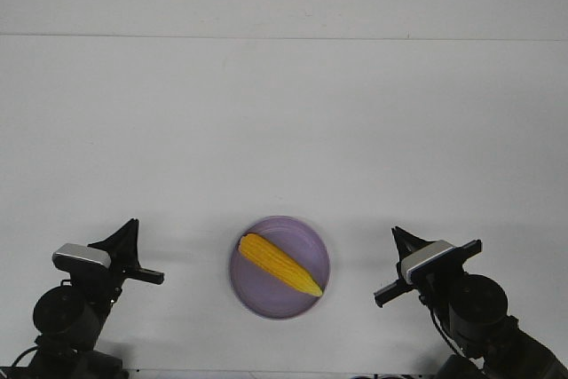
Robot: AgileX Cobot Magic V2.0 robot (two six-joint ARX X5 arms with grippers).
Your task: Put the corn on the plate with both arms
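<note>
The corn (278,264), a yellow-orange cob, lies slantwise on the lavender plate (306,235) near the table's front edge, its paler tip pointing to the front right. My left gripper (131,225) is to the left of the plate, apart from it. Its prongs look closed together and hold nothing. My right gripper (396,232) is to the right of the plate, also apart from it, with its prongs together and nothing in them. Each arm has a grey-white block near the wrist.
The white table (284,130) stretches back to a wall line at the far edge. Nothing else stands on it in this view.
</note>
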